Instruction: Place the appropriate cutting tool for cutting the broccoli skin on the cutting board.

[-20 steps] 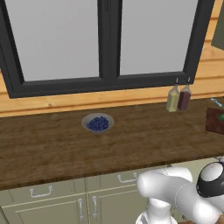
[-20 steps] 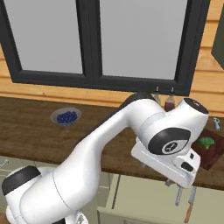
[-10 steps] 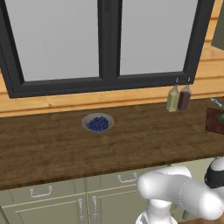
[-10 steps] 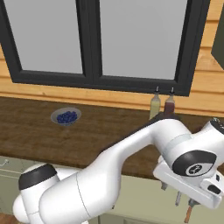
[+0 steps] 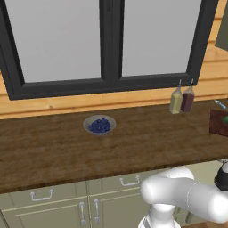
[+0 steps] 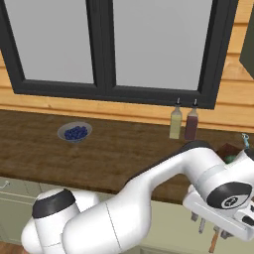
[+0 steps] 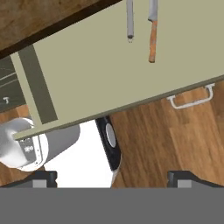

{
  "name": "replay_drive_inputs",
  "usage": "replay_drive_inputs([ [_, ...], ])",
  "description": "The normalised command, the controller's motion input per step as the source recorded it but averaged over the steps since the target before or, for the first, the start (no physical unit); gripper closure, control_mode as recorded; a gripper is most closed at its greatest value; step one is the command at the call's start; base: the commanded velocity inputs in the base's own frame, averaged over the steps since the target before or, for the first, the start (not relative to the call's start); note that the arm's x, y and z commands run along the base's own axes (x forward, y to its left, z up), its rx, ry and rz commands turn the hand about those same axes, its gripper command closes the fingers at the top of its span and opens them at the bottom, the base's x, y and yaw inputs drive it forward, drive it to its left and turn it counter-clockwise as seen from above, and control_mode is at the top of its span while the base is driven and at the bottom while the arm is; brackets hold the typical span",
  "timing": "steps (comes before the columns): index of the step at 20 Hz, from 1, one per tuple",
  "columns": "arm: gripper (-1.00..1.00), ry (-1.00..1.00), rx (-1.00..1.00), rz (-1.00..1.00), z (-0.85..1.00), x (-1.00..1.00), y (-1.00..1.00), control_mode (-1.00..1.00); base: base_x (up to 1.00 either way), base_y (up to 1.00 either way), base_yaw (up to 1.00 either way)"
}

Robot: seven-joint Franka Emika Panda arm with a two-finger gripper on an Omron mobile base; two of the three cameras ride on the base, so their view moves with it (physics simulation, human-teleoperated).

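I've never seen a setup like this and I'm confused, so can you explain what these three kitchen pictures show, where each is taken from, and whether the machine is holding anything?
It is a white robot arm in a rendered kitchen. Two pictures come from cameras behind it, left and right, looking over a wooden counter. On it stand a bowl of blueberries, two bottles and a dark cutting board. The third looks along its hand, lowered in front of the cabinets toward tools lying in an open drawer. The hand is open and holds nothing.

Kitchen: wooden countertop (image 5: pixel 133 147), cabinets (image 5: pixel 53 209), window (image 5: pixel 107 40).
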Motion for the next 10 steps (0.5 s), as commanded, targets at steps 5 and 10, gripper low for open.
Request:
replay_drive_inputs([
  [5, -1.00, 0.00, -0.03, 0.00, -0.31, 0.51, -0.01, -1.00, 0.00, 0.00, 0.00],
  [10, -1.00, 0.00, -0.06, 0.00, -0.55, 0.15, 0.00, -1.00, 0.00, 0.00, 0.00],
])
